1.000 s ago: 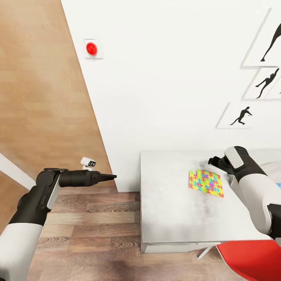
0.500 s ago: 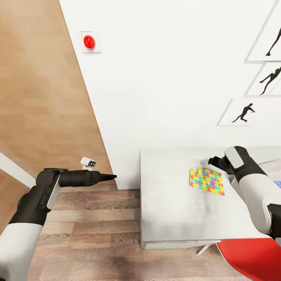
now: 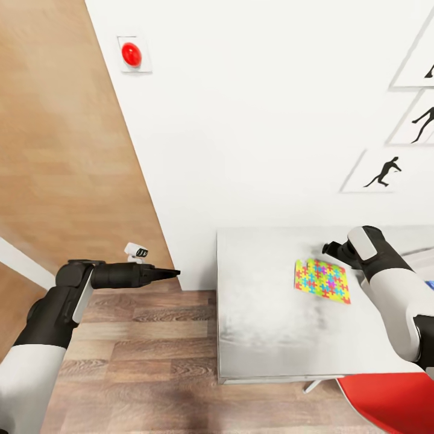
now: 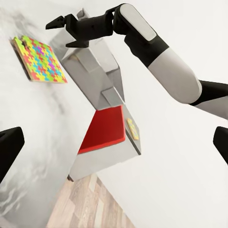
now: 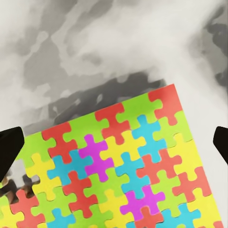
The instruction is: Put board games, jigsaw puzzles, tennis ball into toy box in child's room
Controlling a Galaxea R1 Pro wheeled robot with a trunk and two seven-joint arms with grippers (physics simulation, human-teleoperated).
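Colours: the jigsaw puzzle (image 3: 322,281) is yellow, pink, blue and green, lying flat on the pale grey table (image 3: 265,325).
Right claw: the right gripper (image 3: 331,248) hangs just above the puzzle's far edge, at about 1 o'clock from its middle; its black tips sit wide apart.
How to do it well: I think it should come straight down and pinch one thin edge, because a flat square is hard to lift.
Left claw: the left gripper (image 3: 172,273) is out at 9 o'clock over the wood floor (image 3: 144,361); in its own view the tips are spread, holding nothing.
Around: a red chair (image 3: 392,401) at 5 o'clock, a red button (image 3: 131,54) on the wall.
In the way: a grey box close to the puzzle, on its right.
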